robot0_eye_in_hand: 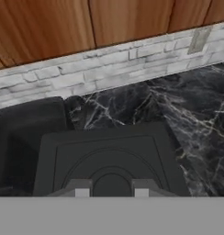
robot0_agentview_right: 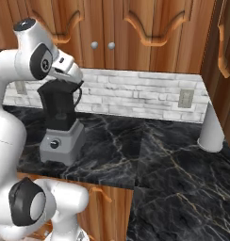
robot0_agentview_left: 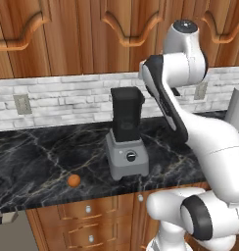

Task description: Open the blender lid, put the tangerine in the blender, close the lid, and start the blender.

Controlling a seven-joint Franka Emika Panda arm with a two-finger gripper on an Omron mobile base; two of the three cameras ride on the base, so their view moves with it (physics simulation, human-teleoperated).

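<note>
Blender lid [robot0_eye_in_hand: 109, 158], thin, rigid and likely light, is held in the gripper [robot0_eye_in_hand: 108, 189], grasped at its central knob.

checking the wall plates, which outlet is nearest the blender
The outlet left of the blender, seen in the left base view; the other outlet sits farther right, toward the grey cylinder.

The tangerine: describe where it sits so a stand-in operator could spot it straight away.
Start at the dark marble counter below the white brick backsplash and find the blender, grey base with a dark jar. The tangerine lies to its left, nearer the counter's front edge, apart from the base. It is the lone small orange ball on the black stone.
</note>
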